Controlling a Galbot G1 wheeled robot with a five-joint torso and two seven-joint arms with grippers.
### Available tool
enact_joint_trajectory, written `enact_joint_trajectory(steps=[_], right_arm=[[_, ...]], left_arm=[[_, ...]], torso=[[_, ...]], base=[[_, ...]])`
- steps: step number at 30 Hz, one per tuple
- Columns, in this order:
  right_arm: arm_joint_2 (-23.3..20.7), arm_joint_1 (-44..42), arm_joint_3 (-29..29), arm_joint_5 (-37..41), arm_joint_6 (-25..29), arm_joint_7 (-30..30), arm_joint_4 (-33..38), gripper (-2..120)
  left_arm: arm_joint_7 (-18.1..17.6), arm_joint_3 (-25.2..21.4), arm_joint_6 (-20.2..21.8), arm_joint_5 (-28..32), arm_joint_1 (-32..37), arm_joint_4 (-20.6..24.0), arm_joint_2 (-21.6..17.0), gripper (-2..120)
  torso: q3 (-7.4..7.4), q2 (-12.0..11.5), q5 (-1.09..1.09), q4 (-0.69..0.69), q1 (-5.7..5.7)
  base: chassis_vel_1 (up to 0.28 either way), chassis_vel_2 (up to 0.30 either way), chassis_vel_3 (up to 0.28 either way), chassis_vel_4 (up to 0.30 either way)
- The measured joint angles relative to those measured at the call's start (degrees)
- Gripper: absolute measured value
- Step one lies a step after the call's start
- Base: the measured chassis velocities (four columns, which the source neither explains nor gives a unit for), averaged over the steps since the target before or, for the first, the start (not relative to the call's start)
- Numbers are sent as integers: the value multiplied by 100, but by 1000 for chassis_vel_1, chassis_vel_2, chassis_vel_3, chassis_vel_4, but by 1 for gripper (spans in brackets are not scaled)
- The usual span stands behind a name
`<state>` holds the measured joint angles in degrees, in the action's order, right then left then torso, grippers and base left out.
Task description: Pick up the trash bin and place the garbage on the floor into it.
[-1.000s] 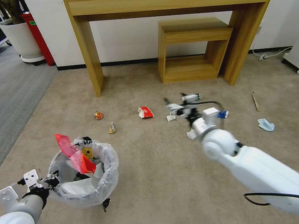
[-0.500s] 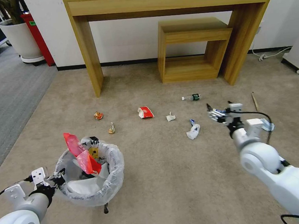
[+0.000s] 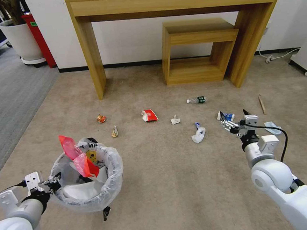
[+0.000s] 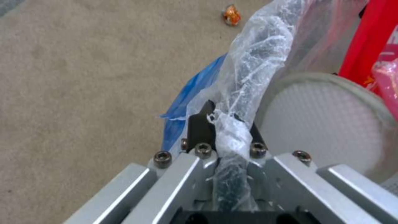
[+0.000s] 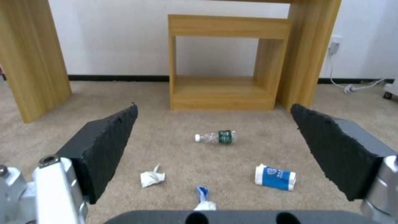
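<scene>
You had the trash bin (image 3: 86,181) held at the lower left of the head view, off the beige floor (image 3: 165,184), with its crinkly white liner folded over the rim. The left gripper (image 3: 49,185) was pinching that rim: in the left wrist view its black pads (image 4: 199,124) were pressed against the bagged edge (image 4: 244,81), one on each side. Inside the bin you could see a red plastic bag (image 3: 76,157) sticking up above the rim and a white slipper (image 4: 327,124) lying in the bottom.

The rest of the garbage lay spread on the carpet ahead of you. An orange crumpled wrapper (image 3: 101,118) and a small gold one (image 3: 115,131) sat just beyond the bin. Farther right were a red and white packet (image 3: 149,115), a small crumpled paper (image 3: 175,120), and a white and blue bundle (image 3: 198,133). The green-labelled bottle (image 3: 196,100) lay on its side nearer the wooden furniture.

Your right gripper (image 3: 235,121) hung high over the carpet on the right, fingers spread wide and holding nothing. The blue-white carton (image 3: 226,116) lay just beside its tips; through the right wrist view that carton (image 5: 275,177) sat between the two open pads, with the bottle (image 5: 217,137) beyond it. A blue mask (image 3: 273,127) lay near the arm's right side, and a wooden stick (image 3: 262,104) lay farther off toward the tall table's (image 3: 173,1) leg.
</scene>
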<state>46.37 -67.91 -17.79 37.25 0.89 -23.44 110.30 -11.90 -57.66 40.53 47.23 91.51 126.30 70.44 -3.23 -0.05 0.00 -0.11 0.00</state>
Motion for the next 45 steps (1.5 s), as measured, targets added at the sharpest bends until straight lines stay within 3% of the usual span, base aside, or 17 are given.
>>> enact_joint_trajectory(steps=[11, 45], right_arm=[[140, -47, 28, -225, 154, 60, -164, 82], [189, 26, 172, -300, 266, 218, -303, 81]], left_arm=[[-6, -43, -26, 40, -29, -21, 18, 1], [90, -93, -81, -10, -51, -192, 102, 1]], torso=[[0, 0, 0, -1, 0], [0, 0, 0, 0, 0]], base=[[5, 3, -2, -6], [157, 161, -158, -164]])
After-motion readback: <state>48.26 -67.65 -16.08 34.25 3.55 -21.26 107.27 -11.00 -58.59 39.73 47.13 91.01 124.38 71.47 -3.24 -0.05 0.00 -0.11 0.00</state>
